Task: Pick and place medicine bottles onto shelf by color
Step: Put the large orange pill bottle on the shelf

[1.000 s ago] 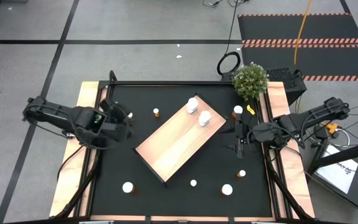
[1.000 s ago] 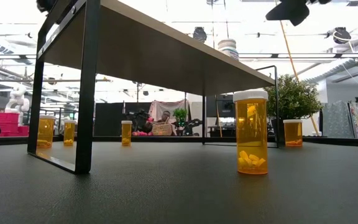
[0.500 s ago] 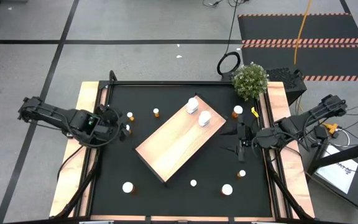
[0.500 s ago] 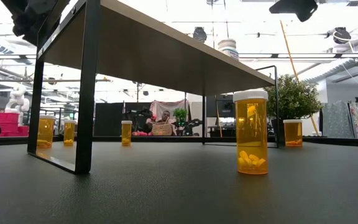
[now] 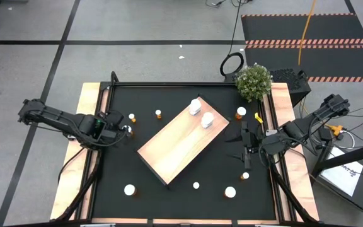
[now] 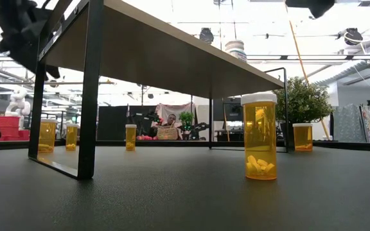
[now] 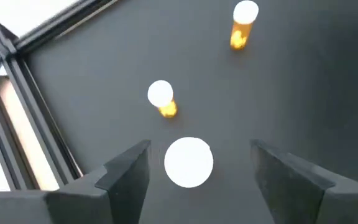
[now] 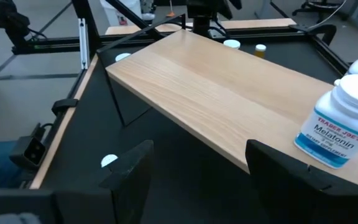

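Two white plastic medicine bottles (image 5: pixel 201 113) stand on the pale wooden shelf board (image 5: pixel 181 140) near its far end, the board lying diagonally across the middle of the black desk (image 5: pixel 188 189). Orange bottles with white caps (image 5: pixel 241 113) are scattered on the desk around the shelf, near and far of it.

Left of the shelf, the left arm reaches in low from the desk's edge, its gripper (image 5: pixel 123 130) pointed downward over a white-capped bottle (image 7: pixel 189 162). Its fingers (image 7: pixel 128 169) are spread apart on either side of that cap, touching nothing that can be made out.

Right of the shelf, the right arm stretches level toward the board, its gripper (image 5: pixel 246 142) near the board's side. Its fingers (image 8: pixel 132 165) are parted and hold nothing, facing the shelf's long edge.
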Robot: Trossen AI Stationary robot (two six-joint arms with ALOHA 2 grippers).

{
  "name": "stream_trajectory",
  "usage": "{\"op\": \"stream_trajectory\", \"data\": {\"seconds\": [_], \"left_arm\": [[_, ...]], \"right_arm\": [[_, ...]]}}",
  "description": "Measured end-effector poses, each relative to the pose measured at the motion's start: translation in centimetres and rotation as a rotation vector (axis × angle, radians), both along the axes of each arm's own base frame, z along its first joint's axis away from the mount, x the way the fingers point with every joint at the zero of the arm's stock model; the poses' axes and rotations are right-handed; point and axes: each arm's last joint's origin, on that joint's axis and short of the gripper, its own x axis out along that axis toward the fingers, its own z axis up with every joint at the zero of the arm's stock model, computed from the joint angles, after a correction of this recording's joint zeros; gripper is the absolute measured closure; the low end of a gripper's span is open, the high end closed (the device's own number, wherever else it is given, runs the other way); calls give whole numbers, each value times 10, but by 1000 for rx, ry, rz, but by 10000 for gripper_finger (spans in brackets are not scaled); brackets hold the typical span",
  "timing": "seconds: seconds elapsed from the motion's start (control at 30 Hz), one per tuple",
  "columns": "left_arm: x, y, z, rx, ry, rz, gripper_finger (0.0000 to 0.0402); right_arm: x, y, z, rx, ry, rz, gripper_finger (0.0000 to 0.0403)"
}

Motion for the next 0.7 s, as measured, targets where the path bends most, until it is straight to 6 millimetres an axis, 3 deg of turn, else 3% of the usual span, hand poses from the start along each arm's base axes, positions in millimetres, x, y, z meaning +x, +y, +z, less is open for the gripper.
{"op": "stream_trajectory", "data": {"seconds": [0.33, 0.7], "left_arm": [[0, 7, -20, -78, 40, 62, 31], [2, 18, -38, -150, 67, 128, 40]], "right_arm": [[2, -5, 0, -43, 0, -8, 151], [2, -5, 0, -39, 0, -14, 151]]}}
